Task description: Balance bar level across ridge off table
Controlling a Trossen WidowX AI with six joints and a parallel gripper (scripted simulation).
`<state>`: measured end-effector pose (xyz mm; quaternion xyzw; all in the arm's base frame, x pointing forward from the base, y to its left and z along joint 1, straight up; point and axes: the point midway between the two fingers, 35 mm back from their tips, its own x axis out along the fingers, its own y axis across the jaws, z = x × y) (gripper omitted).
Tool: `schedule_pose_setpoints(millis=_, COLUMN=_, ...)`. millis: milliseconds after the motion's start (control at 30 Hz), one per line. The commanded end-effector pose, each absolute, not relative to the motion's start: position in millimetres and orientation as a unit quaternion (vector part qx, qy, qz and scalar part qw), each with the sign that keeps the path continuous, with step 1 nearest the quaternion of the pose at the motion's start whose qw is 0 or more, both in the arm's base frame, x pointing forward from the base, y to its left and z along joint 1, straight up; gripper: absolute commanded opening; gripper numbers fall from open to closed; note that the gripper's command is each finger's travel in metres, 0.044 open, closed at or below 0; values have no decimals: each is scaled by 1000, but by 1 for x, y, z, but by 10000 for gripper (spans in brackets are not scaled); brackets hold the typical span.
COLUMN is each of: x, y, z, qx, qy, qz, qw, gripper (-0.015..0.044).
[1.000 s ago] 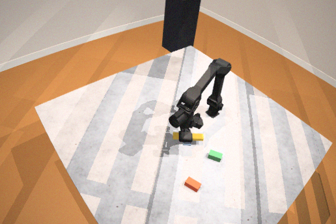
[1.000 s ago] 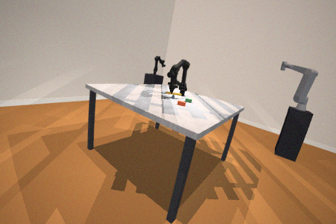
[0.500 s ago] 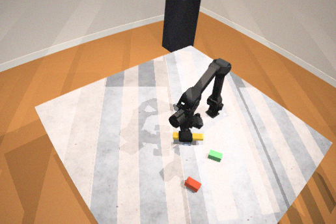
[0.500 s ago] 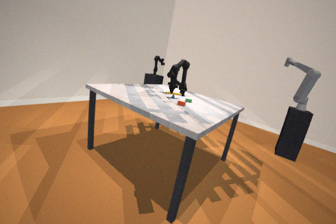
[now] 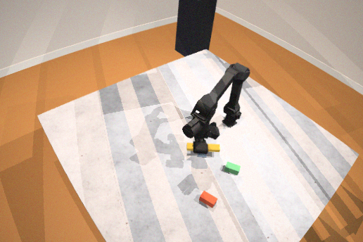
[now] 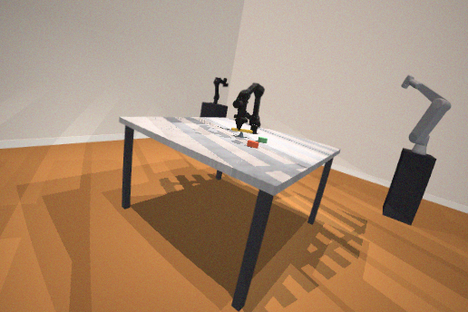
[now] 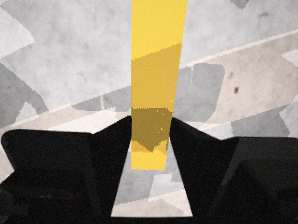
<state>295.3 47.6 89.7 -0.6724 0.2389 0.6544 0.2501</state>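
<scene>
The yellow bar [image 5: 214, 148] [image 6: 234, 129] [image 7: 157, 50] is held above the table top and looks about level in the exterior view. My gripper [image 5: 200, 148] [image 6: 240, 129] [image 7: 150, 121] is shut on the bar, with one finger on each long side. In the wrist view one bar end shows between the fingers and the rest runs out of the top of the picture. The small grey-blue ridge [image 5: 202, 155] [image 6: 241, 134] stands below the bar, near its middle. The gripper and bar hide most of it in the top view. I cannot tell whether bar and ridge touch.
A green block [image 5: 233, 168] [image 6: 262, 140] and a red block [image 5: 208, 199] [image 6: 253, 144] lie on the table [image 5: 67, 124] [image 6: 190, 152], on the side away from the arm's base. Two other arms stand on dark pedestals [image 5: 195, 25] [image 6: 409, 187] off the table.
</scene>
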Motion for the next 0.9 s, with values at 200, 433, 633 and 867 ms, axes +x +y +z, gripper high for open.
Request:
schedule_pose_setpoints(millis=200, x=295, y=48, z=90, qx=-672, qy=239, qz=655, qw=250, gripper=0)
schedule_pose_setpoints(millis=433, x=295, y=48, z=90, qx=-672, qy=239, qz=655, qw=250, gripper=157)
schedule_pose_setpoints(millis=633, x=295, y=48, z=90, qx=-672, qy=239, qz=655, qw=250, gripper=167)
schedule_pose_setpoints(millis=867, x=295, y=48, z=90, qx=-672, qy=239, qz=655, qw=250, gripper=167)
